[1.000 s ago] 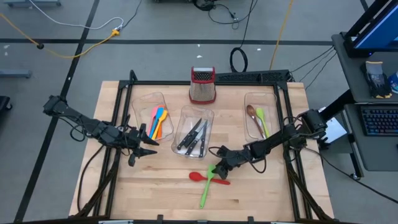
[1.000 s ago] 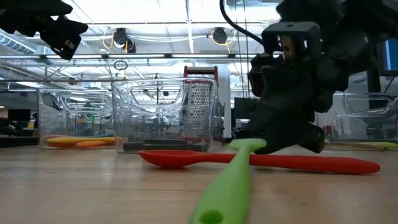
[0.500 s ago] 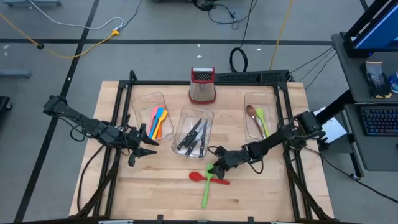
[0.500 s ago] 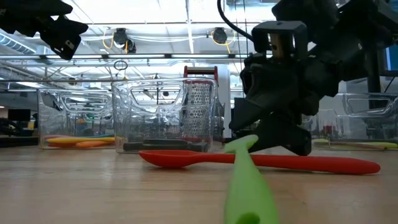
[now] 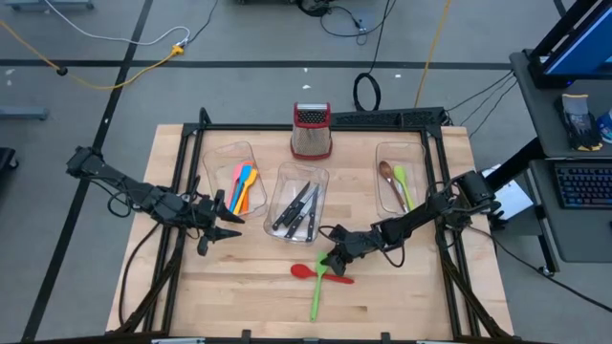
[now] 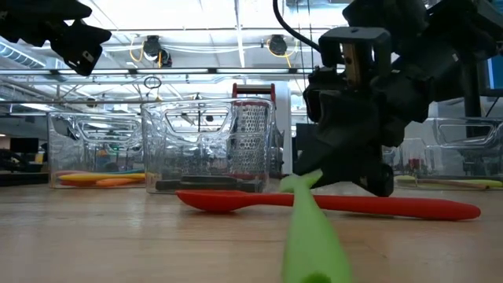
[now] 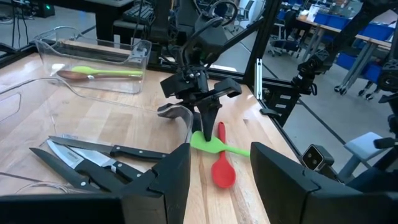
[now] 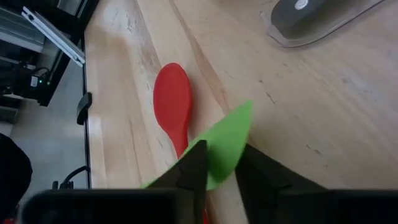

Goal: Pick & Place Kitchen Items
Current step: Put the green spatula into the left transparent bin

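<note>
Since the earlier frames the green spatula (image 5: 317, 287) has shifted slightly on the table, and the right gripper (image 5: 330, 261) has dropped onto its blade end and closed in on it. Looks to me like the grab is basically made, so lifting it toward a bin should be next.

High view: green spatula lies near the front edge, crossing over the red spoon (image 5: 313, 273). Left gripper (image 5: 222, 232) hangs just beside the left bin (image 5: 228, 158), which has pink, orange, yellow and blue utensils in it. Knives sit in the middle bin (image 5: 298, 172), a brown spoon and a green one in the right bin (image 5: 392, 153). Box grater (image 5: 312, 130) stands at the back.

Low view: spatula handle points at the camera, the blade's far end tucked under the right gripper, so the contact itself is hidden.

Left wrist view: left fingers (image 7: 163, 180) stand apart with nothing between them. Knives are partly cut off.

Right wrist view: both fingers (image 8: 193, 168) pinch the green blade; the handle is out of frame.
</note>
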`<state>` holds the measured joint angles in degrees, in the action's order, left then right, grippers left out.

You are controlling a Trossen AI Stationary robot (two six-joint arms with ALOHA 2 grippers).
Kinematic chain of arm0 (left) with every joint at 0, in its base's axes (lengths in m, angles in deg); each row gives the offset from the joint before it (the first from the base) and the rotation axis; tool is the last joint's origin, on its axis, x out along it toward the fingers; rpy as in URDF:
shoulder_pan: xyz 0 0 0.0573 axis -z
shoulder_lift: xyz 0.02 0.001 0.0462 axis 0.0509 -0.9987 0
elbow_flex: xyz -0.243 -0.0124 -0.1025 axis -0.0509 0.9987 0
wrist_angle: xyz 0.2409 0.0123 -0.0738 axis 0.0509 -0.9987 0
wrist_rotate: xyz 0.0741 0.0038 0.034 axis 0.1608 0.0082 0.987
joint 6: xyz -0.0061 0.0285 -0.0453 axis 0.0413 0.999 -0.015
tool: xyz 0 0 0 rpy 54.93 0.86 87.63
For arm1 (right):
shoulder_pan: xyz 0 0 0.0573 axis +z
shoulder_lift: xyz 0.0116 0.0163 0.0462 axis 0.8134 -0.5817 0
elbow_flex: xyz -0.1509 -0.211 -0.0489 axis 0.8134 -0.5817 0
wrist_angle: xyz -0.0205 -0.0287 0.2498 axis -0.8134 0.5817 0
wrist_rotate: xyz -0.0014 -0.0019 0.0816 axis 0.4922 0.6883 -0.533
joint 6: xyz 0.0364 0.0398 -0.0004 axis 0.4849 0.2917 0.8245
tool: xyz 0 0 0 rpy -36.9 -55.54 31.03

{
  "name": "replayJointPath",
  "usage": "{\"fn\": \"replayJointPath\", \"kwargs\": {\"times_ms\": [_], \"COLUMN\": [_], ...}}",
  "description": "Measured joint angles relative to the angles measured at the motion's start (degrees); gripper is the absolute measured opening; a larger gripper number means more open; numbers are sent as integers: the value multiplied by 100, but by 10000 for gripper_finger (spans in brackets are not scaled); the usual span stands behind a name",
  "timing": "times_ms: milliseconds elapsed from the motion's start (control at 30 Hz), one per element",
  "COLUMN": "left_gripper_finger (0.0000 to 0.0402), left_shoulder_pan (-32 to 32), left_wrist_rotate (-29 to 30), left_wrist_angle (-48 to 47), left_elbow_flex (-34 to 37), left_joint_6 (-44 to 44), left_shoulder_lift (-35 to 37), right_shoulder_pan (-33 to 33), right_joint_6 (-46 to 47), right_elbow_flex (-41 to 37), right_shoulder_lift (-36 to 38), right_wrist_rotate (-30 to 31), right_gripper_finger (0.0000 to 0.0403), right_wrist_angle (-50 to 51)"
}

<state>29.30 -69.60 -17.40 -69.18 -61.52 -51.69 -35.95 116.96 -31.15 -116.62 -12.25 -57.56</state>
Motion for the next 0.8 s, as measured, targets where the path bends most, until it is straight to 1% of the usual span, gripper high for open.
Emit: {"fn": "replayJointPath", "kwargs": {"times_ms": [100,167,333,533,633,800], "left_gripper_finger": [170,170,170,170,170,170], "left_shoulder_pan": [0,-1,0,0,0,-1], "left_wrist_rotate": [0,0,-2,-4,-7,-17], "left_wrist_angle": [0,-1,-1,86,205,463], "left_elbow_flex": [0,0,0,-1,-2,-2], "left_joint_6": [-2,-22,-126,-246,-264,-255], "left_shoulder_lift": [-1,1,1,1,-1,0], "right_shoulder_pan": [0,-2,12,172,309,539], "right_joint_6": [-89,-125,-104,-116,-438,-1235], "right_elbow_flex": [-4,-4,-8,-42,-31,-31], "right_shoulder_lift": [0,0,71,609,1028,1738], "right_wrist_rotate": [88,108,120,96,398,1038], "right_gripper_finger": [31,13,11,8,8,7], "right_wrist_angle": [75,98,113,66,4,-33]}}
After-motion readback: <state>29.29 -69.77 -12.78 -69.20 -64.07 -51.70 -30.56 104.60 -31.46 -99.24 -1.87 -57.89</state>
